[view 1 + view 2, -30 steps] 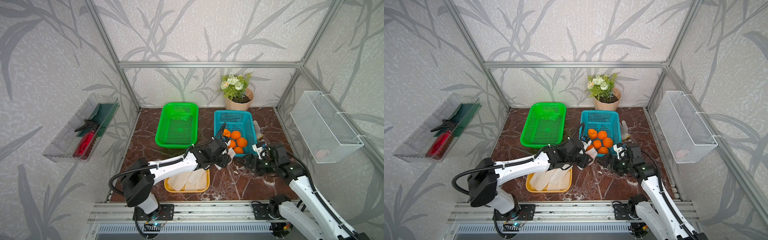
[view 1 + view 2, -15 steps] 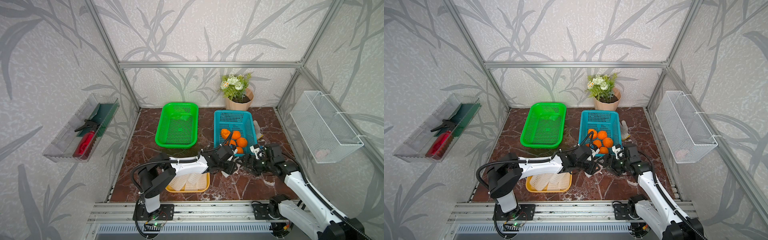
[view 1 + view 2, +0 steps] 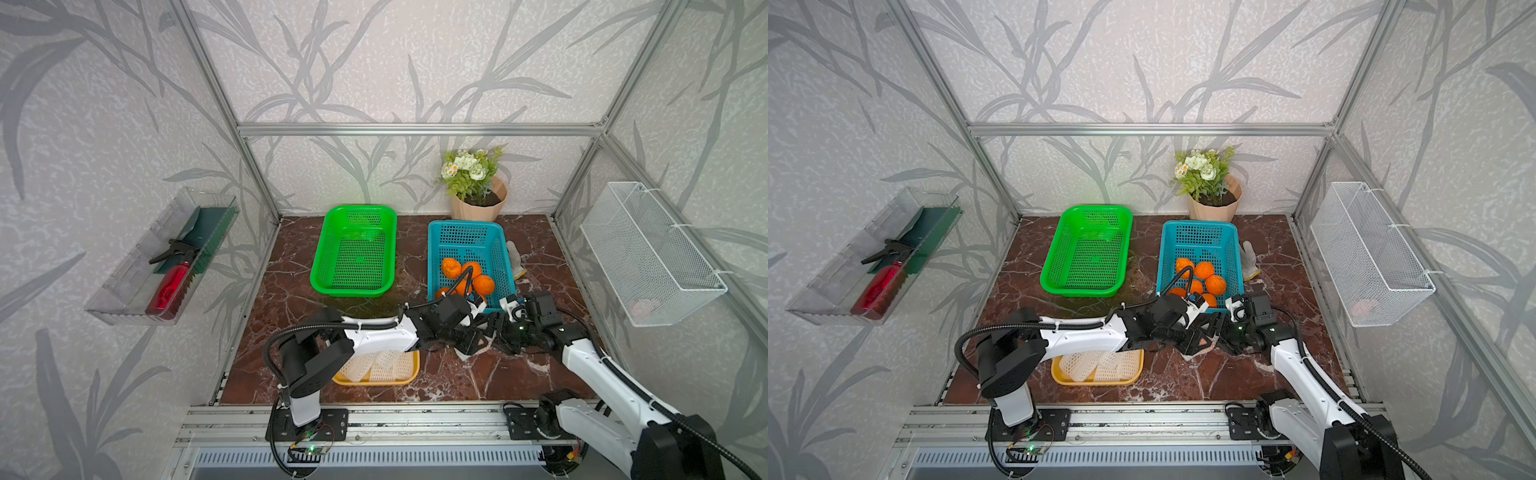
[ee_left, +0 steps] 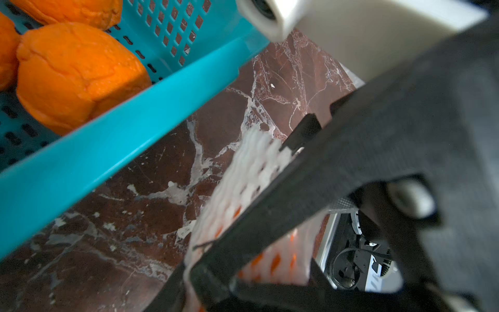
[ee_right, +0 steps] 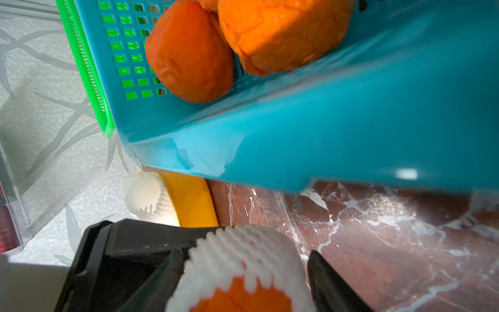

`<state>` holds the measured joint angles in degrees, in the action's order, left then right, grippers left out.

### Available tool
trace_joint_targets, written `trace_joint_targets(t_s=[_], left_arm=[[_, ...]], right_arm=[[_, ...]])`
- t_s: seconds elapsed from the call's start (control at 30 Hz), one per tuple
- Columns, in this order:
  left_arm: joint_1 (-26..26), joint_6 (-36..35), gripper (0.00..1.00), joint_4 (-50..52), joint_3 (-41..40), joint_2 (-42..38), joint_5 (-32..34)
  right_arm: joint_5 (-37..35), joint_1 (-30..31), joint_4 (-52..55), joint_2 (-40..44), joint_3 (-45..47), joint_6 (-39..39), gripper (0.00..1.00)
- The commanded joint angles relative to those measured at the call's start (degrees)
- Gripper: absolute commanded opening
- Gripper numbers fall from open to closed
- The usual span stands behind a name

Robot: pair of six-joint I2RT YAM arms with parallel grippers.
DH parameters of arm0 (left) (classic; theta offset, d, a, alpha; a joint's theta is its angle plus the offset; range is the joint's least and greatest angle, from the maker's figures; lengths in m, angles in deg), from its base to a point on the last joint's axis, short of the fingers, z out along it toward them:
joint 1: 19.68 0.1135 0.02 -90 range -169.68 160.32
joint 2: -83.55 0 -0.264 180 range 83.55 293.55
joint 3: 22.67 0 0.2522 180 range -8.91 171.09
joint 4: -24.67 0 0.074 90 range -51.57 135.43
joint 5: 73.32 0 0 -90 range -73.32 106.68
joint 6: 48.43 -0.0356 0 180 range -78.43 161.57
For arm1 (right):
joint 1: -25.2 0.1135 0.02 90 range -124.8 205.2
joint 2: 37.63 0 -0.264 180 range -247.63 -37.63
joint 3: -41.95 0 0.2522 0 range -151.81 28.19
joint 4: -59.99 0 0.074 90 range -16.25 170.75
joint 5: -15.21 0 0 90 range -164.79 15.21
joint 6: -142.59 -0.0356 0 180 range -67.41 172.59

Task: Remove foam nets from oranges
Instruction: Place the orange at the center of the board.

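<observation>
Red-brown marbled worktop lies between walls papered with grey leaves. Toward the far right a blue basket holds bare oranges, with a green basket to its left. A yellow tray at the near edge carries loose foam nets. Just near of the blue basket the two claws meet. The left claw grips a foam net wrapped around an orange. The right claw straddles the same net, its jaws apart, one finger touching and the other just clear.
</observation>
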<state>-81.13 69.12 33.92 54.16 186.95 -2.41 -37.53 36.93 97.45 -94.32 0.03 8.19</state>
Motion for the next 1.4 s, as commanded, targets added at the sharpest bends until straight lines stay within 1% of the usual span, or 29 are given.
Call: trace_joint_targets(t_s=[0.0,0.03,0.17,0.23,0.37,0.43,0.53,0.63,0.7,0.8,0.93,1.03,1.27,1.37], left_arm=[[-0.33,-0.74,0.44,-2.52,-0.91,0.82,-1.0],[-0.38,-0.74,0.45,-2.53,-1.06,0.85,-0.88],[-0.59,-1.01,0.46,-2.65,-1.76,0.89,-0.23],[-0.58,-1.01,0.48,-3.11,-2.39,0.99,0.11],[-0.57,-0.96,0.51,-4.26,-3.21,1.47,-0.2],[-0.59,-0.94,0.55,-4.64,-3.54,1.72,-0.08],[-0.57,-0.77,0.63,-5.97,-4.45,1.65,0.2],[-0.6,-0.66,0.68,-6.81,-4.88,1.32,-0.09],[-0.51,-0.74,0.71,-6.99,-4.97,1.12,-0.16],[-0.26,-0.85,0.73,-8.19,-5.02,0.59,-0.83],[0.19,-0.83,0.74,-8.71,-4.84,-0.06,-1.45],[0.56,-0.64,0.77,-9.27,-5.12,-0.7,-1.9],[1.89,0.24,0.78,-10.33,-5.8,-1.35,-1.82],[2.79,1.3,0.75,-12.8,-6.91,-1.81,-1.91]], right_arm=[[-1.16,0.14,-0.8,-0.62,0.67,0.11,0.67],[-0.96,0.14,-0.86,-0.71,0.57,0.1,0.65],[-1.04,0.14,-0.08,-0.06,0.21,0.42,0.6],[-0.85,0.14,-0.21,0.51,0.21,0.19,0.52],[0.5,0.14,-0.43,0.53,0.26,0.0,0.4],[0.81,0.23,-0.29,0.69,0.22,-0.03,0.33],[0.63,0.23,0.26,1.31,0.04,0.44,0.26],[0.53,0.4,1.02,1.4,-0.61,1.61,0.15],[0.54,0.7,1.29,0.94,-1.21,2.63,0.09],[-0.02,2.16,1.6,-0.18,-2.42,4.43,0.02],[-2.56,4.69,5.26,-2.6,-5.85,9.33,0.0],[-3.53,5.55,6.98,-4.01,-7.64,11.04,0.0],[-4.83,7.11,7.62,-4.92,-9.25,12.25,0.0],[-4.96,7.91,7.2,-4.78,-9.21,12.6,0.0]])
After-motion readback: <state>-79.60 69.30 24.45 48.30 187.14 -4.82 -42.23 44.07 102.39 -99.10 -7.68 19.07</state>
